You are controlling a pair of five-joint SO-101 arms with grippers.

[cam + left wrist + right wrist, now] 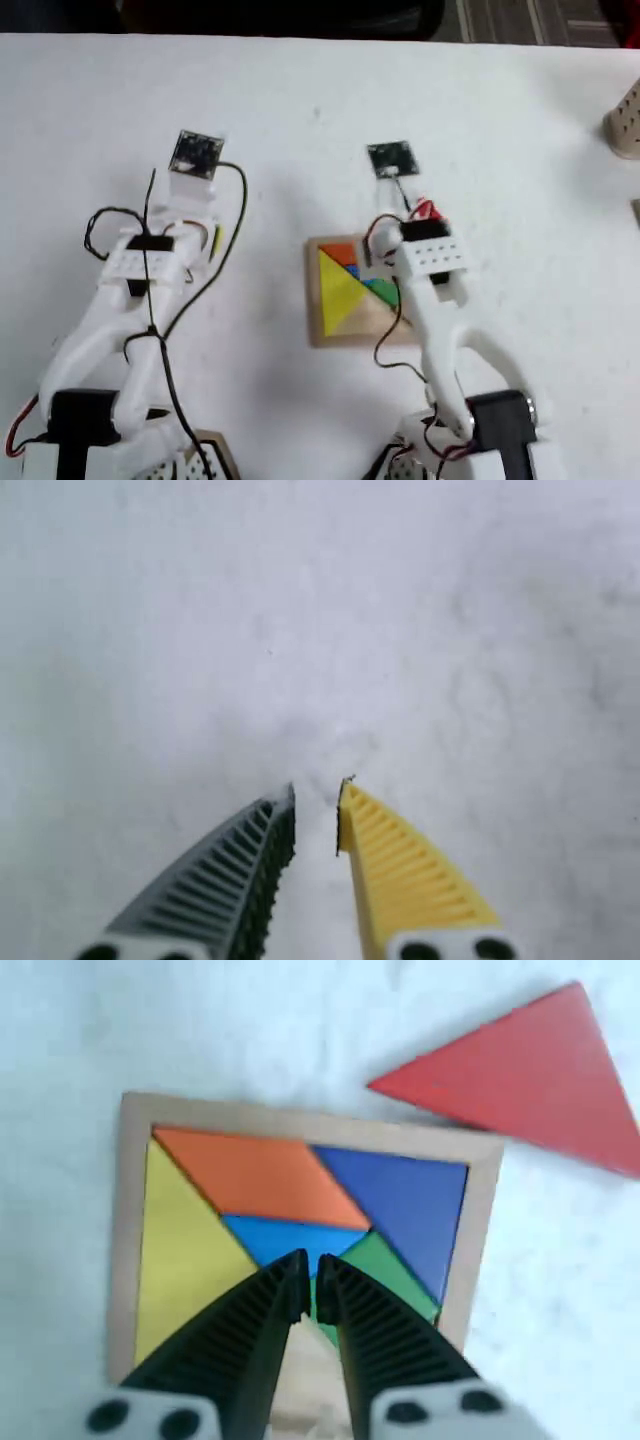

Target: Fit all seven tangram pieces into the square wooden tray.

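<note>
The left gripper (315,792) is held slightly parted and empty over the bare table (300,600). The right gripper (312,1265), pressed nearly together on nothing, is poised above the part-filled tray (128,1260). The red triangle (520,1080), left just outside the rim, probably must be grasped and seated next.

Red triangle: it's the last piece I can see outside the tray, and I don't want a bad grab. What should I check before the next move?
1. Red triangle lies flat on the table, outside the wooden tray: ok.
2. Right gripper empty: ok.
3. Right gripper open enough to grab: not ok, it is nearly shut.
4. Right gripper above the Red triangle: not ok, it hangs over the green piece.
5. Free slot fits it: cannot tell, the bare wood is partly hidden.
</note>
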